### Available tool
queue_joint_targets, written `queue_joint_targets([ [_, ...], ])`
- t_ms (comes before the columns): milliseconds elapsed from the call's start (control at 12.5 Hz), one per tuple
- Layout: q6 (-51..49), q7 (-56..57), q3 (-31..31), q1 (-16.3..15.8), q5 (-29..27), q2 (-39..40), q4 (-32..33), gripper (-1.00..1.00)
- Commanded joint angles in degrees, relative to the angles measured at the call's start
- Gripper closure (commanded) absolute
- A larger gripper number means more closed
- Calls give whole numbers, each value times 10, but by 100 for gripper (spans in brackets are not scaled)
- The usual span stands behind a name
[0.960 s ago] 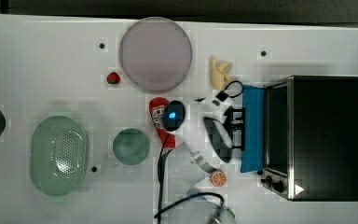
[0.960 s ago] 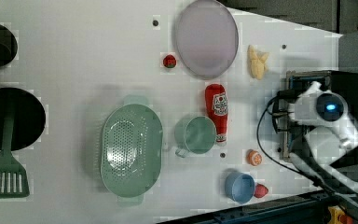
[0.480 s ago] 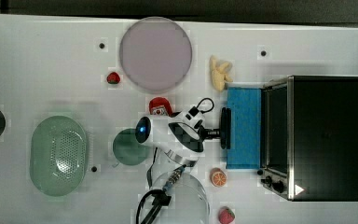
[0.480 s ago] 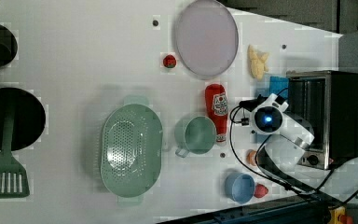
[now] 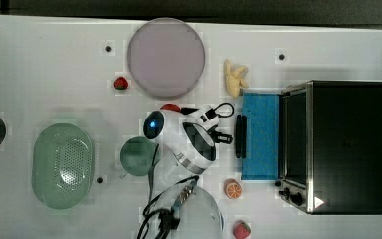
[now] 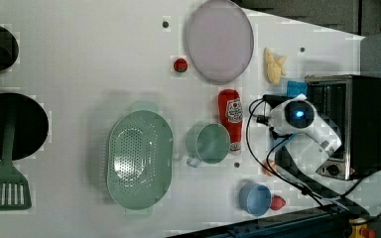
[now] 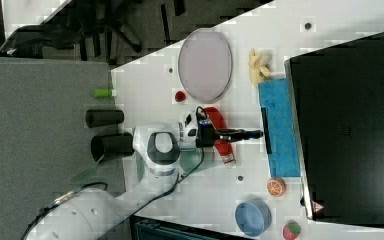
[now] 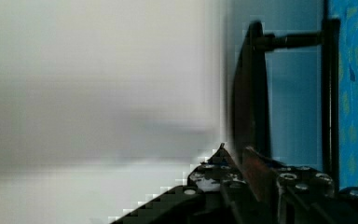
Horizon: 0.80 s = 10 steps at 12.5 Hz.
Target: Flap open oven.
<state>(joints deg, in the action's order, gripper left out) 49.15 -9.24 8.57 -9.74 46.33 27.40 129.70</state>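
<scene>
Whereas a second ago the door [image 5: 261, 134] showed only as a narrow blue strip, it now lies flapped down flat in front of the oven [image 5: 345, 144], a broad blue panel in the top view. The oven stands at the right of the top view, at the worktop's [image 5: 40, 59] edge, with its mouth facing left. The handle [image 5: 239, 135] has swung out to the door's far left edge. The arm has drawn back leftward with it, and the end effector [image 7: 250, 134] points steeply down at a tilt, just beside the handle at mid frame in the right view. Its fingers stand a narrow gap apart with nothing seen between them, so it seems to be hooking or leaving the handle rather than clamping it. The opening itself therefore looks done. What remains is likely only to pull clear without dragging the door back up.

Of the containers:
- The green colander [image 5: 62, 164] at the left of the top view is empty.
- The green cup [image 6: 209, 143] beside the ketchup bottle [image 6: 231, 116] looks empty.
- The blue bowl [image 7: 252, 217] at the lower middle of the right view holds nothing.
- The pale plate [image 5: 166, 57] at the upper middle is bare.
- The black pan [image 6: 30, 119] at the left view's left carries a green spatula's [image 6: 4, 186] handle.
- The oven's inside is too dark to read.
</scene>
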Motion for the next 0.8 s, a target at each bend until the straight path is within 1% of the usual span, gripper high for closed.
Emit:
queue_joint_targets([
  [80,0,-37,1,-7,-126,-88,-23,65],
  [240,-19,-35,2,-4,-205,-139,-23,65],
  [400,-54,-35,4,1,-268,-195,-23,65],
  [800,-176,-34,11,7,-379,-352,-32,65],
])
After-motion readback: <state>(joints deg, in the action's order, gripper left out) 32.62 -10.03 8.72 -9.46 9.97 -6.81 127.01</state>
